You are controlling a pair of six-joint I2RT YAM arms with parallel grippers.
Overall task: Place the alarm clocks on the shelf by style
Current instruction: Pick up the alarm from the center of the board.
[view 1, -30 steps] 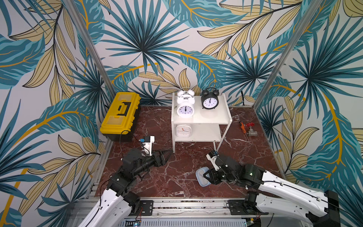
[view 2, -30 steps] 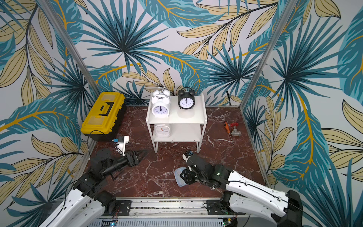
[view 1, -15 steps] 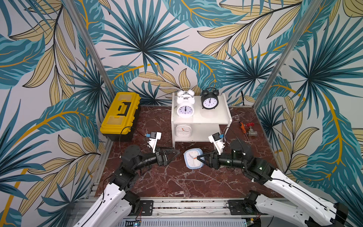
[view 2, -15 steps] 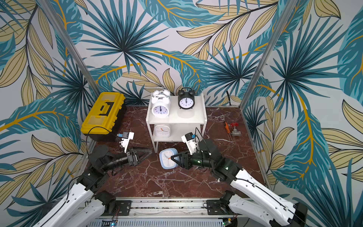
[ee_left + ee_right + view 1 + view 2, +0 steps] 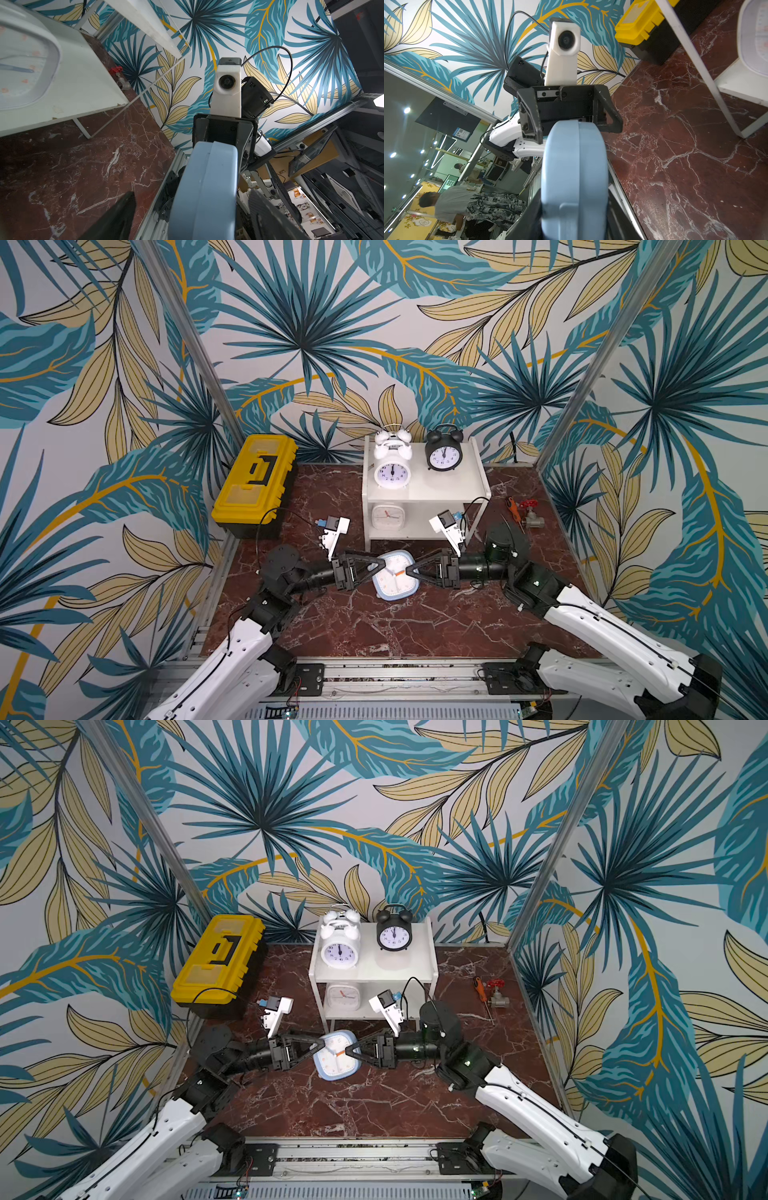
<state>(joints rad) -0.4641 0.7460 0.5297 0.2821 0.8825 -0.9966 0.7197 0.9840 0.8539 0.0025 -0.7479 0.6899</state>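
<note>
The light blue rounded-square alarm clock (image 5: pixel 394 580) (image 5: pixel 336 1060) hangs in front of the shelf (image 5: pixel 465 485), face towards the top views. My right gripper (image 5: pixel 409 571) (image 5: pixel 574 218) is shut on its right edge. My left gripper (image 5: pixel 380 565) (image 5: pixel 190 197) straddles its left edge, open, with a gap at one finger (image 5: pixel 116 218). On the top tier stand two white twin-bell clocks (image 5: pixel 392 475) (image 5: pixel 392 439), one behind the other, and a black one (image 5: pixel 444 450). A white square clock (image 5: pixel 387 516) sits on the lower tier.
A yellow-and-black toolbox (image 5: pixel 255 481) lies at the back left by the wall. An orange screwdriver and a red-handled valve (image 5: pixel 524 512) lie on the marble floor right of the shelf. Patterned walls close in three sides.
My right gripper has carried the blue clock from the front floor up to the middle before the shelf. My left arm has come in from the left and set its jaws around the clock.
</note>
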